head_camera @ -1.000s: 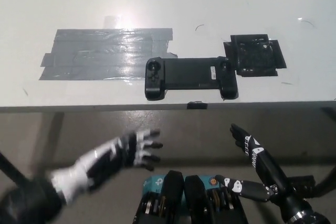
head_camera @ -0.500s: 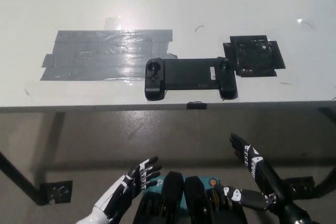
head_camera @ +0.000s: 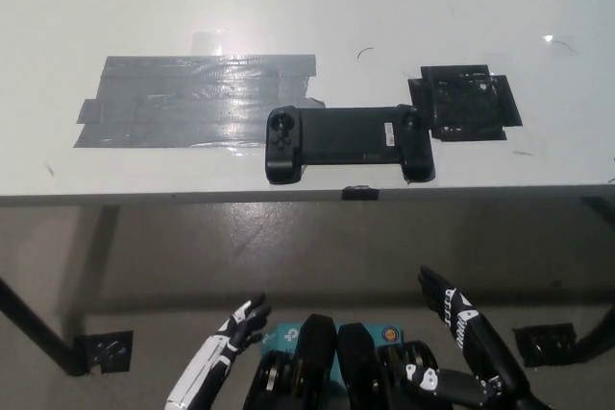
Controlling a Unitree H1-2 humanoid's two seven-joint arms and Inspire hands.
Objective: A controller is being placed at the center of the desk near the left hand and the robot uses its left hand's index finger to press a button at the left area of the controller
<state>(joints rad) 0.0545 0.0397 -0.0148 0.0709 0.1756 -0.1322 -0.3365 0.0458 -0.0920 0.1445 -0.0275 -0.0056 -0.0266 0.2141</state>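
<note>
A black controller (head_camera: 347, 141) lies flat on the white desk (head_camera: 307, 16), close to the near edge, with a round stick on its left grip (head_camera: 280, 126). My white left hand (head_camera: 223, 348) hangs low at the bottom left, well below the desk edge and away from the controller, fingers extended and holding nothing. My black right hand (head_camera: 461, 328) rests at the bottom right, also below the desk, its fingers stretched out and empty.
A large patch of grey tape (head_camera: 197, 98) covers the desk left of the controller. A black tape square (head_camera: 466, 103) lies to the controller's right. The desk's near edge (head_camera: 307, 197) runs across the view, with bare floor below it.
My left hand has dropped down and back toward my body, from mid-height at the left to the bottom edge. The right hand has sunk slightly. The controller has not moved.
</note>
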